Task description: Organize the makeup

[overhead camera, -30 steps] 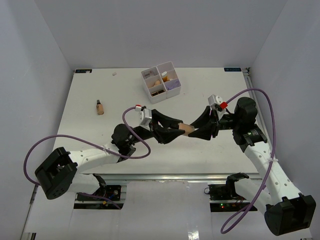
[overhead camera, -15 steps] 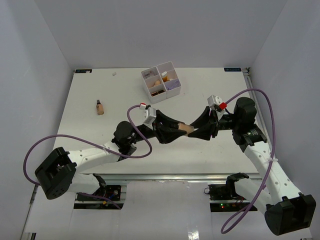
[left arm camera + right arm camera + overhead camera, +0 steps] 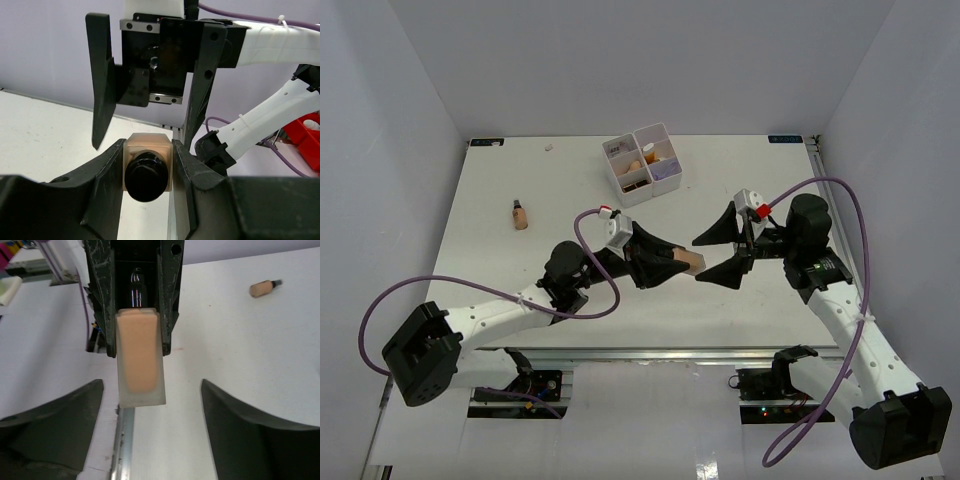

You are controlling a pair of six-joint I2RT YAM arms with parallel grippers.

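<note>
A tan bottle [image 3: 692, 261] with a dark cap hangs level above the table between the two arms. My left gripper [image 3: 667, 266] is shut on its cap end. The left wrist view shows both pads pressed against the bottle [image 3: 147, 150], with the black cap [image 3: 145, 180] toward the camera. My right gripper [image 3: 701, 260] stands open around the bottle's far end, its fingers well apart from the bottle [image 3: 140, 355] on both sides. In the right wrist view, the right gripper [image 3: 151, 387] has the bottle's far end between its open pads.
A white four-compartment box [image 3: 616, 183] with several small cosmetics in it stands at the back centre. A small tan bottle with a dark cap [image 3: 521, 214] lies on the table at the left, also seen as a small tan bottle [image 3: 261, 288] in the right wrist view.
My right gripper has opened and let go of the tan bottle. My left gripper closed on its cap end and now holds it alone.
</note>
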